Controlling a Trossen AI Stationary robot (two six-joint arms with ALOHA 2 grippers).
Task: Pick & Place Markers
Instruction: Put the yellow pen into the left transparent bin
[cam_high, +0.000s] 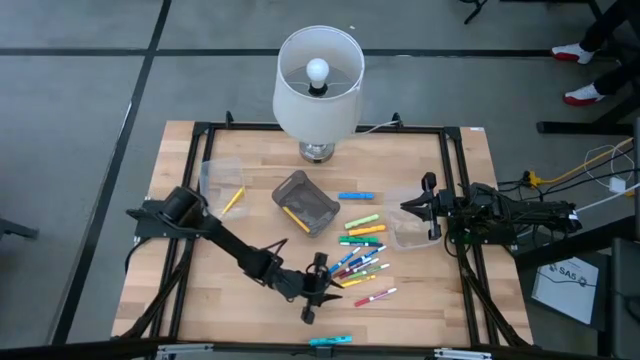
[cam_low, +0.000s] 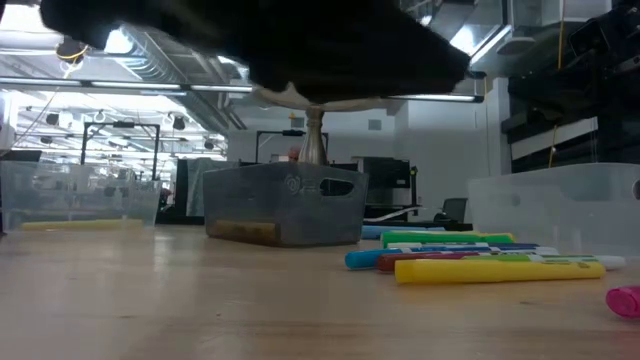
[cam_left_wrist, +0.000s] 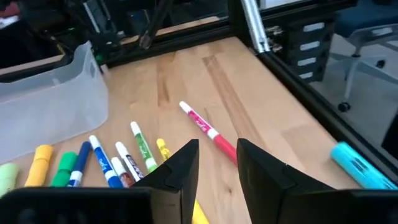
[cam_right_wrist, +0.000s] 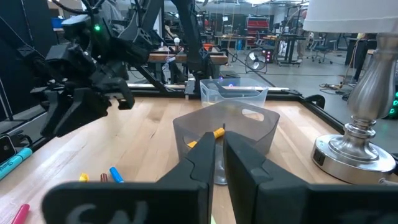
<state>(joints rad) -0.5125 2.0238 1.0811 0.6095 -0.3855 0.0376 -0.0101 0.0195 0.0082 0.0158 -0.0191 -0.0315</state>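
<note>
Several markers (cam_high: 362, 258) in yellow, green, blue and pink lie flat in a loose cluster at the middle right of the table. My left gripper (cam_high: 318, 290) hangs low at the cluster's near left side, open. In the left wrist view its fingertips (cam_left_wrist: 217, 148) stand on either side of the near end of a pink marker (cam_left_wrist: 205, 129), which lies on the wood. I cannot tell whether they touch it. A grey basket (cam_high: 305, 200) holds a yellow marker (cam_right_wrist: 214, 132). My right gripper (cam_high: 405, 207) waits shut at the right edge.
A lamp (cam_high: 318, 80) stands at the far middle. One clear tub (cam_high: 220, 180) sits far left with a yellow marker in it, and another (cam_high: 410, 232) sits under the right arm. A cyan marker (cam_high: 330, 341) lies at the near edge. A black frame rims the table.
</note>
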